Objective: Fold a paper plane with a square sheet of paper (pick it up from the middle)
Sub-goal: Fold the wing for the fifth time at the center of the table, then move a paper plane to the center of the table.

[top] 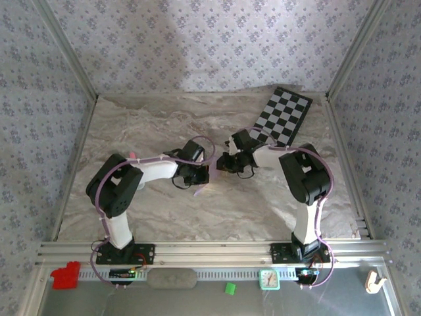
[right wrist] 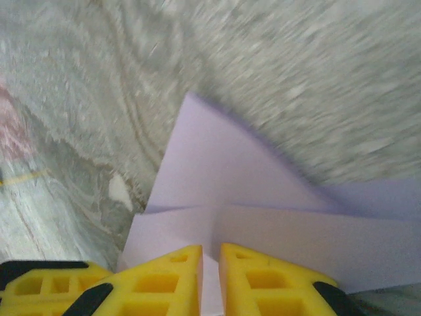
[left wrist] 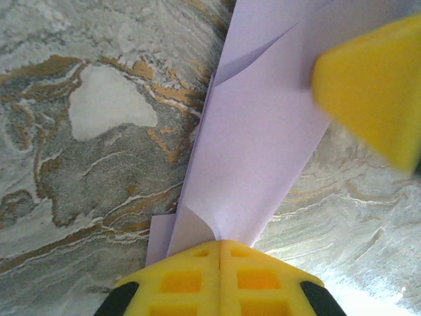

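The left claw (left wrist: 220, 247) pinches the lilac paper plane (left wrist: 263, 151) at one end, the right claw slightly open over the other.

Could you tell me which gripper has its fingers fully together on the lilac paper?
The left gripper: its fingers meet on the paper; the right gripper leaves a slit.

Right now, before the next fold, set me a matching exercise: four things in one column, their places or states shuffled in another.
Things:
1. left gripper
2. chequered board
3. red object
4. green block

Places or states:
A. far right corner of the table
B. near edge, left
C. shut on the lilac paper
D. near edge, centre

Pairs: 1-C, 2-A, 3-B, 4-D
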